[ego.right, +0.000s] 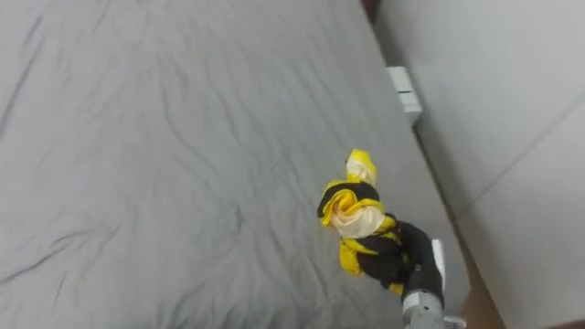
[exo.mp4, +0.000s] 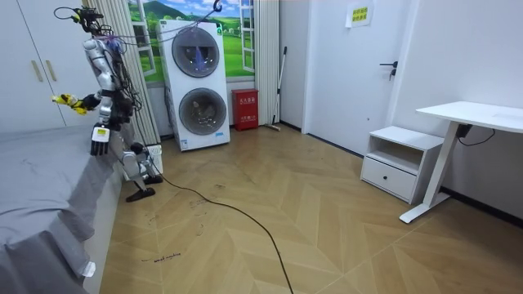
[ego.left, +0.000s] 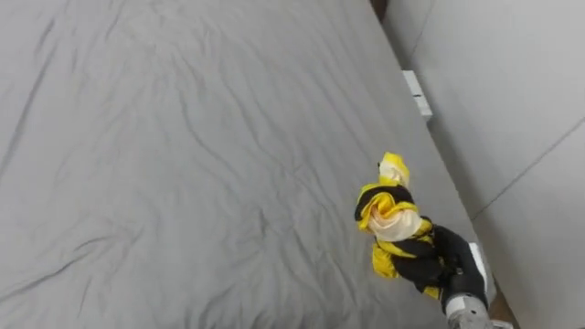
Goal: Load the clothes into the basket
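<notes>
Grip clothes (ego.left: 391, 219) firmly with right robot hand (ego.left: 454, 263), fingers curled round the bundle above the bed (ego.left: 183, 137). Carry to basket without loosening or snagging.

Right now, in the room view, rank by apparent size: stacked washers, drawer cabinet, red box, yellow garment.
1. stacked washers
2. drawer cabinet, nearer the camera, so true size unsure
3. red box
4. yellow garment, bunched in the right robot hand
</notes>
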Tool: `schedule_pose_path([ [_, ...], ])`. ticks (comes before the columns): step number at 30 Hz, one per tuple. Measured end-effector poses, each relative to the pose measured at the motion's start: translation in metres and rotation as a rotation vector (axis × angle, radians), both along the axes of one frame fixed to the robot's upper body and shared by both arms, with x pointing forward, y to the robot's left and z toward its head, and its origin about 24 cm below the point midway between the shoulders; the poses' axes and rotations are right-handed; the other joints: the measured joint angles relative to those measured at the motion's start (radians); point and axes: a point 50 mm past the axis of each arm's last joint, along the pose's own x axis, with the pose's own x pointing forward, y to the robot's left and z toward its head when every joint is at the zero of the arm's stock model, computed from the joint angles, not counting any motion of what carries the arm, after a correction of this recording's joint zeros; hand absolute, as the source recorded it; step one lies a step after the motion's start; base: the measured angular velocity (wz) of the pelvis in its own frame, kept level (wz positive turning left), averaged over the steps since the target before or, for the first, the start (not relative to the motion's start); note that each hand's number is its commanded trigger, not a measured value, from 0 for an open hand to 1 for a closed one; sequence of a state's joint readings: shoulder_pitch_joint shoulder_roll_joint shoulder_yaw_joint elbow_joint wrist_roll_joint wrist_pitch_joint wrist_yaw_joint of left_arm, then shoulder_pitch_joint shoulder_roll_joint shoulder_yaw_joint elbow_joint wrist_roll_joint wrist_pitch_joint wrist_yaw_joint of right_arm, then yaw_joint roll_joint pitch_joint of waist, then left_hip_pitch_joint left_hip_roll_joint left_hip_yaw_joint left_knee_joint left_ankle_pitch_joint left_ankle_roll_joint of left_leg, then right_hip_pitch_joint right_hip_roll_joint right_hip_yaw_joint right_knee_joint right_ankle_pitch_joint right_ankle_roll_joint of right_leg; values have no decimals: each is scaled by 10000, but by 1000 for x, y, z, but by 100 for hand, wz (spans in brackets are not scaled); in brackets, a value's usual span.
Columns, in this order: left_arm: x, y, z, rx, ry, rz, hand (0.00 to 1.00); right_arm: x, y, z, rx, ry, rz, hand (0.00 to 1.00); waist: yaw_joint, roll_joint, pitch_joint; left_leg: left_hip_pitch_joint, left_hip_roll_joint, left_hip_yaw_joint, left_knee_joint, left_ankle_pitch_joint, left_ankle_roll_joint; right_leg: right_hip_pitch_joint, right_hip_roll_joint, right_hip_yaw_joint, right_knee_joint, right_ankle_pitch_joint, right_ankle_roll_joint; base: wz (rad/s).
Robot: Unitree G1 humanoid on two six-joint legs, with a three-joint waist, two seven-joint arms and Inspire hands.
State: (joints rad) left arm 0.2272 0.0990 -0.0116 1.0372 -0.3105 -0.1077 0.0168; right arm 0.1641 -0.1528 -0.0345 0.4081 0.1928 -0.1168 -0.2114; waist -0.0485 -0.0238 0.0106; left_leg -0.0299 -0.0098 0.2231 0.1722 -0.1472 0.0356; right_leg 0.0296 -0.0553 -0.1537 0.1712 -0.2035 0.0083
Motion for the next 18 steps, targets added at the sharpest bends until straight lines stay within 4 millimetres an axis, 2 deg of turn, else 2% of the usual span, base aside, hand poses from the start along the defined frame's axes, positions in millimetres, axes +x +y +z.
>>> schedule_pose_path([
  [4, -10, 3, -1, -110, 431, 357, 0, -4, -12, 8, -60, -358, -427, 100, -276, 14, -12, 285, 74, 417, -115, -46, -33, 69, 44, 306, 23, 25, -10, -30],
  [6, -16, 4, -2, -159, 649, 654, 0, -8, -17, 10, -126, -431, -675, 100, -348, 40, -24, 425, 151, 697, -116, -101, -73, 84, 112, 617, 29, 38, -30, -34],
  [10, -22, 5, -3, -157, 958, 976, 0, -21, -22, 7, -158, -102, -943, 100, -487, 103, -34, 519, 286, 1099, -115, -176, -139, -56, 260, 1186, 79, 57, -61, -35],
  [13, -25, 6, -3, -94, 1199, 1063, 0, -25, -22, 4, -140, 107, -1004, 100, -696, 137, -31, 517, 336, 1266, -105, -189, -147, -163, 304, 1288, 170, 65, -77, -20],
  [14, -27, 5, -4, -100, 1302, 1085, 0, -27, -23, 3, -141, 191, -1041, 100, -843, 161, -25, 520, 346, 1329, -104, -188, -147, -190, 321, 1402, 181, 71, -83, -22],
  [16, -29, 5, -4, -197, 1409, 1317, 0, -29, -25, 1, -115, 297, -1123, 100, -904, 210, 0, 523, 394, 1557, -105, -189, -147, -322, 383, 1660, 213, 140, -86, -34],
  [18, -31, 5, -5, -163, 1599, 1570, 0, -33, -27, -2, -28, 479, -1310, 100, -1133, 258, -19, 375, 436, 1775, -81, -189, -148, -657, 419, 1838, 401, 171, -92, -36],
])
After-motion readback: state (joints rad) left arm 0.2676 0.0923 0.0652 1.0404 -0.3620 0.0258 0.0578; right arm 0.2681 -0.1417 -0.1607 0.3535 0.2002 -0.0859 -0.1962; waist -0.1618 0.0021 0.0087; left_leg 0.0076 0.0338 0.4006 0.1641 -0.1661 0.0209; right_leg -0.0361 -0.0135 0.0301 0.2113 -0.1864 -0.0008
